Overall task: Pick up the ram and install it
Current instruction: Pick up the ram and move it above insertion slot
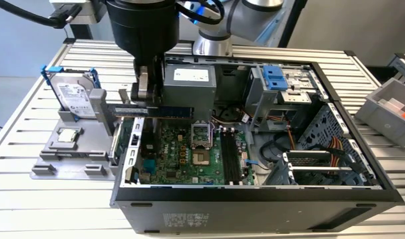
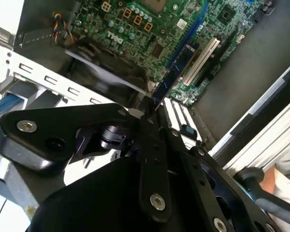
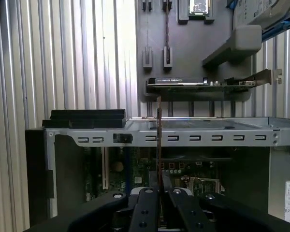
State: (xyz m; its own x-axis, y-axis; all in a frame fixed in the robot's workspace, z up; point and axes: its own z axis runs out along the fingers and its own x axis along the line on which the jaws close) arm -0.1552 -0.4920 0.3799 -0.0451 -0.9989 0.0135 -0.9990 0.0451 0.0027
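Currently | tool (image 1: pixel 146 99) clamped on the ram (image 1: pixel 172 111) near its middle, likely leaving its contact edge free | ram aloft on edge over the open case (image 1: pixel 255 204), not yet in the motherboard slots (image 1: pixel 230 157).

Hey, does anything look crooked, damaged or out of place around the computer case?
Nothing stands out. The gripper holds the ram level over the open case, and the hard drive stands upright in its grey holder.
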